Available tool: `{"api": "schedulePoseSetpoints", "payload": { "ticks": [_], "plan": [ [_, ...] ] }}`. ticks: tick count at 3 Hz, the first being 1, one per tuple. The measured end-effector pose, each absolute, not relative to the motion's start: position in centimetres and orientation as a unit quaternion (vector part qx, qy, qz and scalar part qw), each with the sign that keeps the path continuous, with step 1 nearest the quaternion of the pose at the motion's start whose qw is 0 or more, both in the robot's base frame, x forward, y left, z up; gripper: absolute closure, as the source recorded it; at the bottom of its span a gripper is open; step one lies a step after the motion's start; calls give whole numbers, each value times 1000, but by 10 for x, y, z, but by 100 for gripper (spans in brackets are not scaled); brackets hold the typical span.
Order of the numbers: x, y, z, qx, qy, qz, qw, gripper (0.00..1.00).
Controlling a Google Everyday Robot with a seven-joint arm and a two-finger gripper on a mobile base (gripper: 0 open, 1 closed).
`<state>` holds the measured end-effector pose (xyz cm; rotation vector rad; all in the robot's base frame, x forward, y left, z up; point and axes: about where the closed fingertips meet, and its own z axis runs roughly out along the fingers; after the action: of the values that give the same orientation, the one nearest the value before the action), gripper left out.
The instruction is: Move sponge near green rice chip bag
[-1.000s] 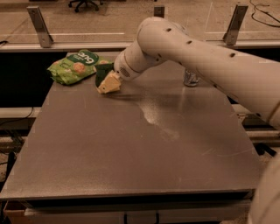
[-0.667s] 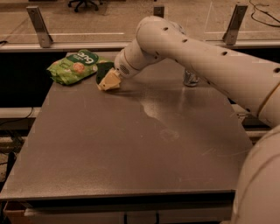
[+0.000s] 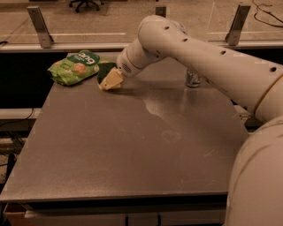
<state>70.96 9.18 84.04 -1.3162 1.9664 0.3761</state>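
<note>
One sponge (image 3: 110, 80) sits tilted just left of the gripper (image 3: 117, 74), far left on the counter (image 3: 132, 150), yellow foam toward the camera. Its long axis points left toward the green rice chip bag (image 3: 73, 68), just beside it. The jaws are hidden, so I cannot tell their state.

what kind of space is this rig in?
Probably an office or lab test area: a rolling chair base and a loose cable on the floor behind a plain grey table. The tool is at the sponge beside the green rice chip bag.
</note>
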Motion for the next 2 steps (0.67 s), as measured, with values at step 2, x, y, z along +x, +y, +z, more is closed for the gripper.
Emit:
{"api": "schedulePoseSetpoints", "payload": {
  "ticks": [2],
  "plan": [
    [695, 90, 875, -525, 745, 131, 389, 0]
  ]
}}
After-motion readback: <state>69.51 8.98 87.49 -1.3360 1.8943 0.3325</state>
